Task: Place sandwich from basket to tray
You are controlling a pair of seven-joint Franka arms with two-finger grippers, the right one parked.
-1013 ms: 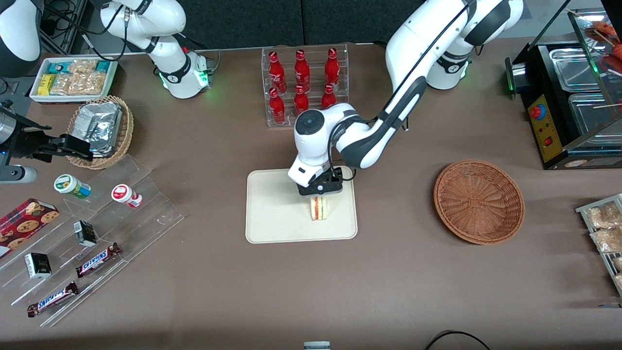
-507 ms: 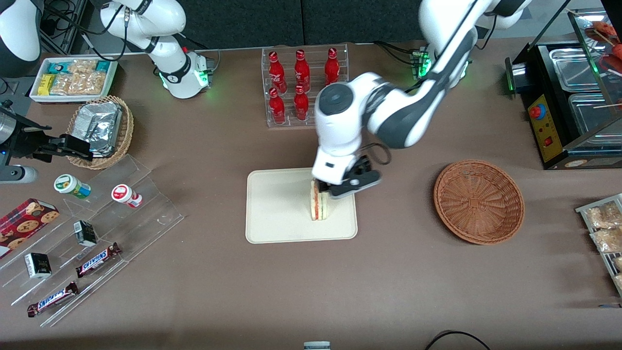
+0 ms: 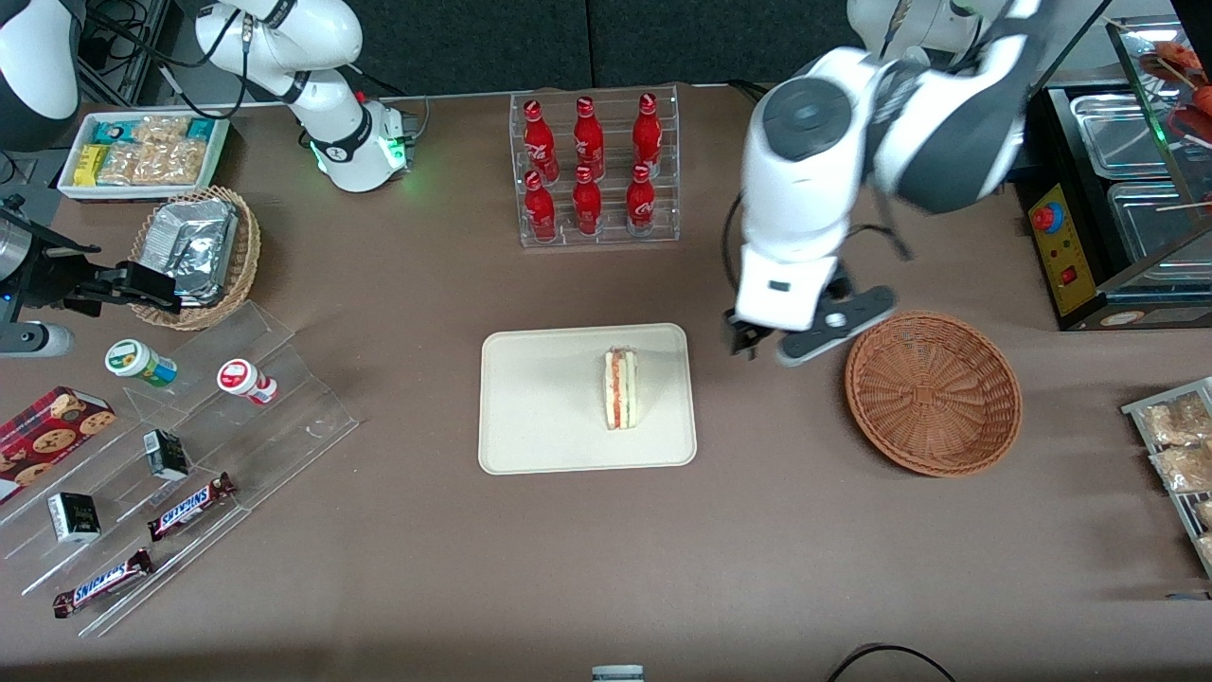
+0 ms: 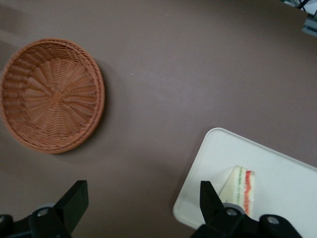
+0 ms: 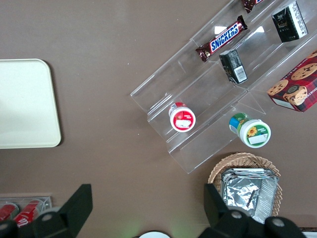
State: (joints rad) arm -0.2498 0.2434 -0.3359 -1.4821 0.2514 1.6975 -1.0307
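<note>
The sandwich (image 3: 621, 388) stands on edge on the cream tray (image 3: 540, 417), its red and green filling stripe facing up; it shows too in the left wrist view, sandwich (image 4: 240, 191) on tray (image 4: 282, 193). The reddish-brown wicker basket (image 3: 933, 393) holds nothing, basket (image 4: 49, 94). My gripper (image 3: 781, 350) hangs open above bare table between the tray and the basket, with nothing between its fingers (image 4: 74, 198).
A clear rack of red bottles (image 3: 592, 166) stands farther from the front camera than the tray. A black food warmer (image 3: 1117, 189) sits at the working arm's end. Clear tiered shelves with snacks (image 3: 180, 474) and a foil-packet basket (image 3: 194, 251) lie toward the parked arm's end.
The gripper let go of the sandwich on the tray, rose, and swung toward the basket. The sandwich stays standing on the tray.
</note>
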